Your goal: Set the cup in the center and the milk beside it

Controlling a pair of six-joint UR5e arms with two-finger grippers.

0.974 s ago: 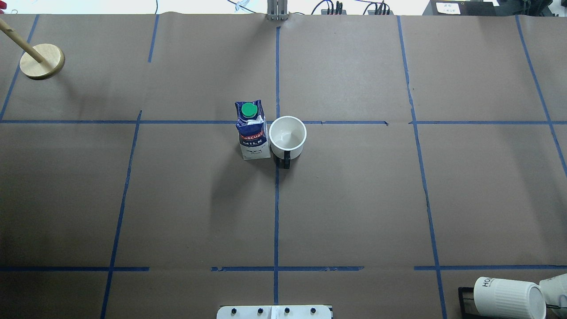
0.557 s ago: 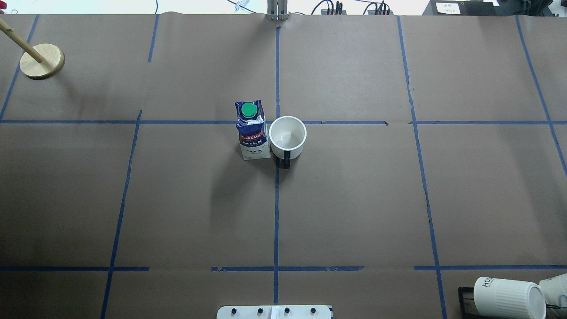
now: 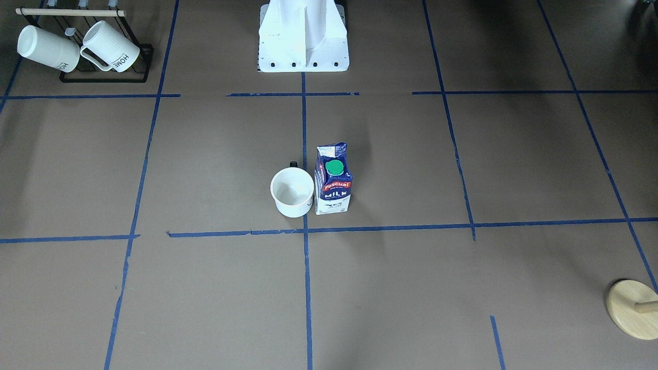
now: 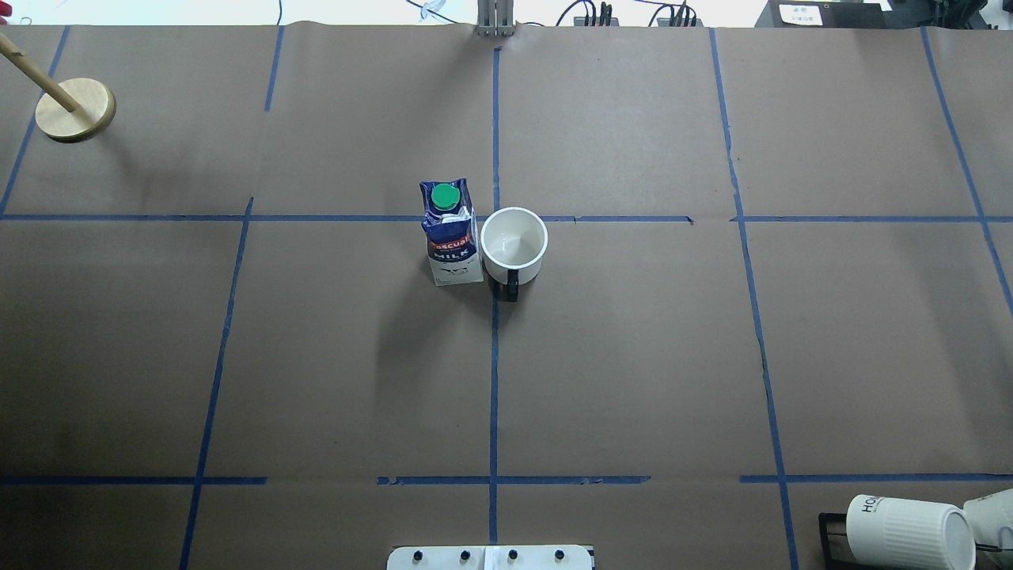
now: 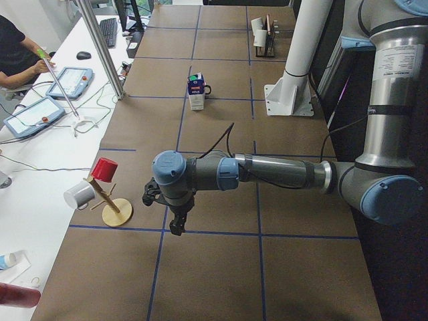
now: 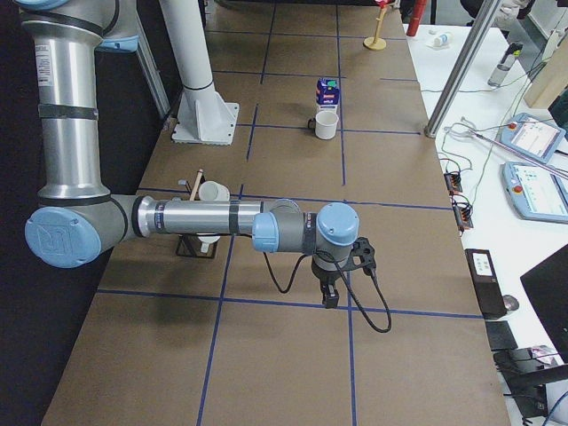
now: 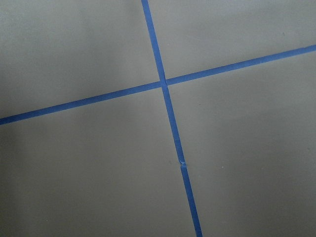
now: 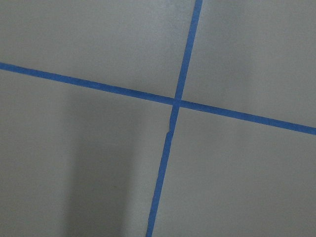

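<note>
With both arms parked well apart from the goods, the cup (image 4: 514, 241) and the milk (image 4: 451, 237) stand side by side just left and right of the middle tape line in the overhead frame, touching or nearly so. The cup sits by the center (image 3: 305, 232), its base just above that tape crossing in the front view, and the milk stands at its right there, so the layout appears to meet the task.

The cup is upright, mouth to the ceiling. Its black handle points toward the bottom of the overhead frame, the robot's side. The milk is upright too, its long axis vertical, and the green cap seems to sit on the roof slope facing away from the robot, though the angle is steep.

The left claw (image 5: 175, 224) hangs fingers-down at lower centre of the left side view. The right claw (image 6: 329, 297) does the same in the right side view. Whether either is spread or pressed together cannot be told, as each wrist camera shows only bare paper and crossed tape.
</note>
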